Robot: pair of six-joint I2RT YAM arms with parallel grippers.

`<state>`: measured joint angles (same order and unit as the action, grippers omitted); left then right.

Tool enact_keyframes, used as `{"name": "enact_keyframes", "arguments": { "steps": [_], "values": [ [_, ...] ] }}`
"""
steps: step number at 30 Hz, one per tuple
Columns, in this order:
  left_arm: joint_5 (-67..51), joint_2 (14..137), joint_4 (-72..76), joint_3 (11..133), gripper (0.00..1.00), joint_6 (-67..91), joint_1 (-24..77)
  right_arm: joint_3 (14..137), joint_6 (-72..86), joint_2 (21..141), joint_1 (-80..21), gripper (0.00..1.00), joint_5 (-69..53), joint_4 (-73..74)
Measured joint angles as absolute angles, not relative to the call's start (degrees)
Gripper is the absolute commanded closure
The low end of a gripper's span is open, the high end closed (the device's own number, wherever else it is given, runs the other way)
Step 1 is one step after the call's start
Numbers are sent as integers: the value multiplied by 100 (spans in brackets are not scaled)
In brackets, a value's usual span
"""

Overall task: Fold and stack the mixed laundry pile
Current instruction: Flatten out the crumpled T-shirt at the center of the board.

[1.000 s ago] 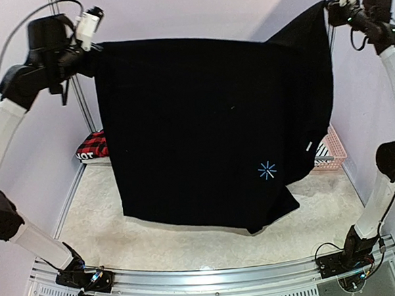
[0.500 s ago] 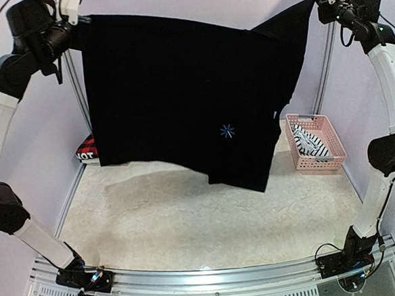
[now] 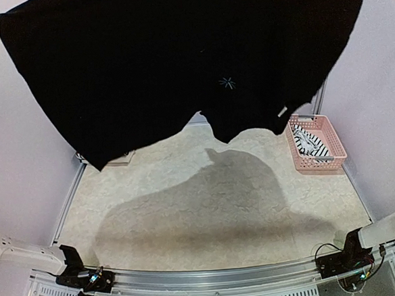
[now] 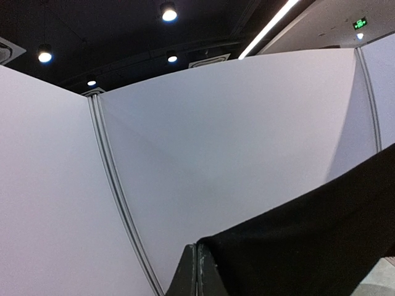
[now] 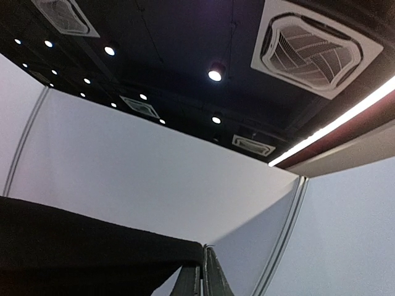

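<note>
A large black T-shirt (image 3: 177, 54) with a small blue star mark hangs spread wide across the top of the top external view, its lower hem clear of the table. My left gripper (image 4: 196, 246) is shut on the T-shirt's (image 4: 308, 246) upper left edge. My right gripper (image 5: 205, 248) is shut on the T-shirt's (image 5: 74, 246) upper right edge. Both grippers are held high, at the very edges of the top external view. A black-and-white striped tank top (image 3: 310, 143) lies in the basket.
A pink perforated basket (image 3: 335, 157) stands at the back right of the pale fuzzy table (image 3: 209, 215). The shirt casts a broad shadow on the table. Pale enclosure walls close in the left, right and back. A metal rail (image 3: 206, 277) runs along the near edge.
Both arms have lifted the black T-shirt higher and pulled it wider. It now fills the top of the view and the upper arms have left the frame.
</note>
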<state>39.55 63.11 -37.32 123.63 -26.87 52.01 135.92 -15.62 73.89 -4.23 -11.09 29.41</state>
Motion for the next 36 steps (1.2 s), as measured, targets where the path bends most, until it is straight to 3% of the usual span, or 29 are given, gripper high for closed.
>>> {"name": "enact_keyframes", "arguments": {
  "steps": [5, 13, 22, 26, 31, 36],
  "values": [
    [3839, 6121, -3938, 12446, 100, -2644, 5212, 13714, -1431, 6945, -423, 100, -1424, 2947],
    [3693, 6541, -4053, 13349, 100, -3052, 5225, 14317, -1286, 7220, -423, 100, -1555, 2856],
    [4624, 7282, -2268, 12304, 100, -4869, 5070, 14739, -1315, 8549, -423, 100, -1466, 2222],
    [4449, 7546, -2543, 11375, 100, -4274, 4309, 13640, -1387, 8882, -423, 100, -1415, 2084],
    [3946, 7605, -3004, 9472, 100, -3199, 3623, 11146, -1494, 8965, -419, 100, -1382, 1975],
    [3463, 7970, -3197, 8305, 100, -2565, 3177, 9161, -1723, 8995, -462, 100, -1249, 1791]
  ]
}}
